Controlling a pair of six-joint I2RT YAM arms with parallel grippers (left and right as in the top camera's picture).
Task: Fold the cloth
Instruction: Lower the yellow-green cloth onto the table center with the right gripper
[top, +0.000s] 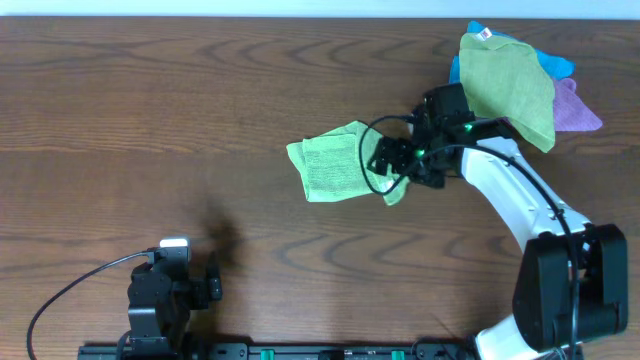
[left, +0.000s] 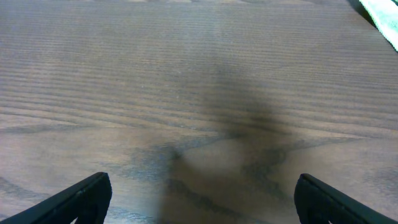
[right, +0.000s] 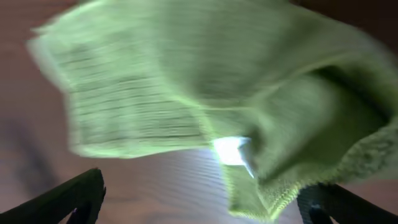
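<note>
Cloth: the lime-green cloth (top: 332, 167) lies crumpled on the table (top: 180, 120), a little right of centre, with its right edge bunched and partly turned over.
Cloth relative to right fingers: the right gripper (top: 392, 160) sits over that bunched right edge. In the wrist view the cloth (right: 186, 81) fills the area ahead of the fingers (right: 84, 196), and a fold dips down between them, closer to the right-hand one.
Right fingers: spread wide, with nothing clamped between them.
Left fingers: the left gripper (left: 202, 199) is also spread wide over bare wood, well apart from the cloth.
Neighbouring items: an olive-green cloth (top: 510, 85) lies on top of a blue cloth (top: 558, 66) and a purple cloth (top: 578, 112) at the far right.
Obscured: the wrist view is motion-blurred. Whether the cloth touches either fingertip cannot be told. From overhead, the arm hides the cloth's right edge.
</note>
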